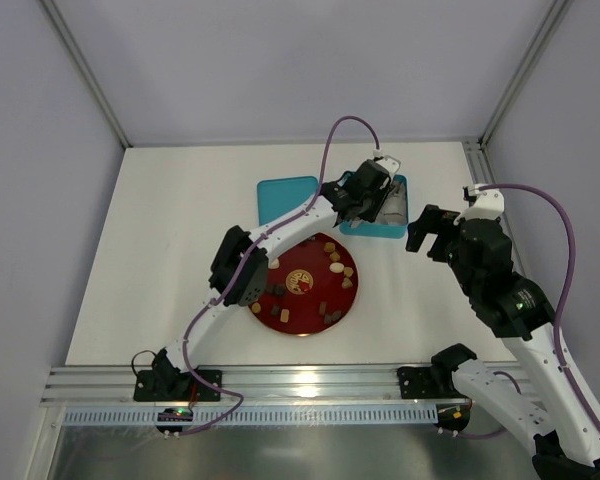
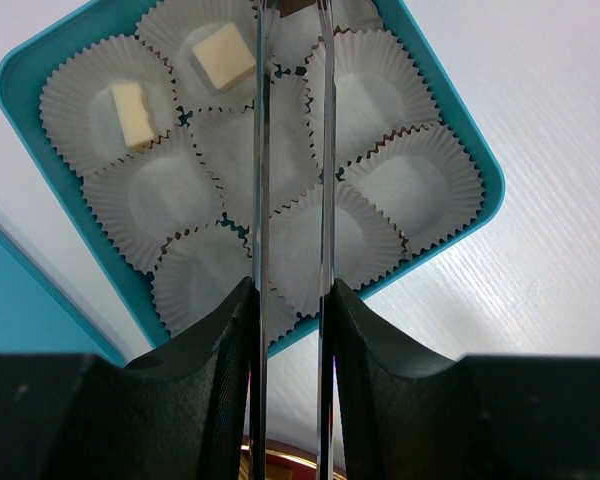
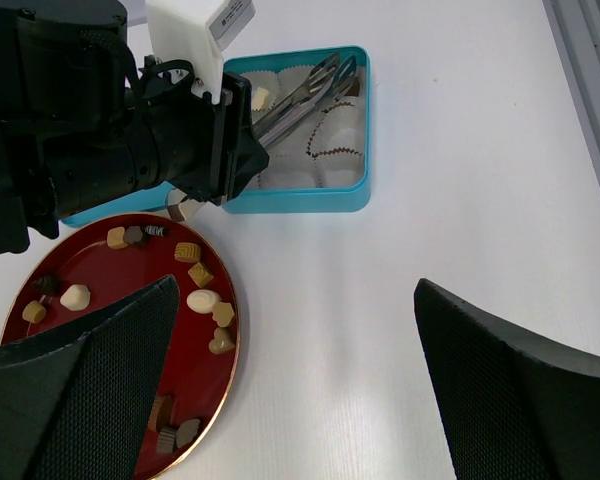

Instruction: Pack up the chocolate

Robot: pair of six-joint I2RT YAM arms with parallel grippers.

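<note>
Several small chocolates [image 1: 337, 268], brown, tan and cream, lie on a round red plate [image 1: 285, 318]; they also show in the right wrist view [image 3: 202, 300]. My left gripper [image 2: 292, 300] is shut on metal tongs [image 2: 259, 200], whose blades reach over a teal box [image 2: 20, 70] of white paper cups [image 2: 410, 180]. Two cream pieces [image 2: 223, 55] sit in cups at the box's far corner. A dark bit shows at the tong tips [image 3: 348, 82]; whether it is pinched I cannot tell. My right gripper [image 3: 295, 370] is open and empty over bare table, right of the plate.
The box's teal lid [image 1: 285, 197] lies flat to the left of the box [image 1: 380, 230]. The left arm [image 1: 242, 268] stretches over the plate's left side. Metal rails run along the table's right edge [image 1: 477, 165] and near edge [image 1: 300, 380].
</note>
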